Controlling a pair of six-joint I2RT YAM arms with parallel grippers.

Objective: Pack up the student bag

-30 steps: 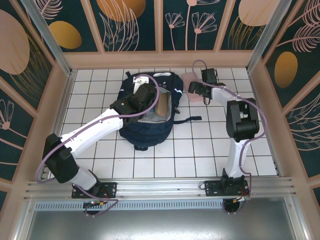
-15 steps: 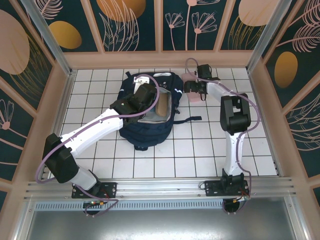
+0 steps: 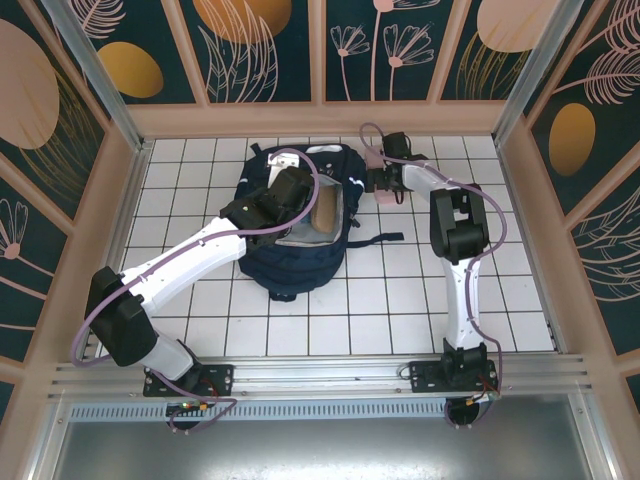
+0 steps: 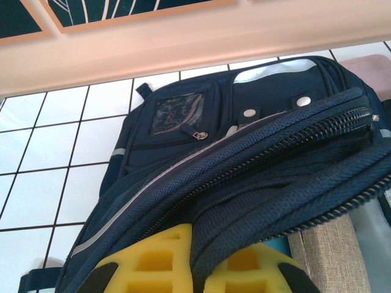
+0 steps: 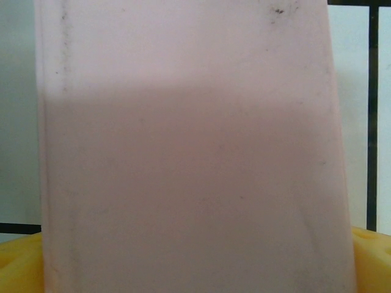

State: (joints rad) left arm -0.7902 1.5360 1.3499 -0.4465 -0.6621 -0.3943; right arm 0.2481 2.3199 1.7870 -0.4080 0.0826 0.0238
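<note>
Between the yellow pads [image 4: 153, 262] of my left tool [image 4: 194, 271], the student bag [image 4: 244, 152] is navy blue, with a thin pale-grey stripe and silvery patches and studs. Just right of that tool I see a beige woven panel [image 4: 330, 256]. Between the yellow fingers [image 5: 18, 268] of my right tool [image 5: 189, 274], a flat object [image 5: 189, 152] is pale pink and faintly smudged. The surface [image 4: 36, 146] is white tile with a dark grid.

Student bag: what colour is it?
The student bag is navy blue, clearest in the left wrist view.
</note>
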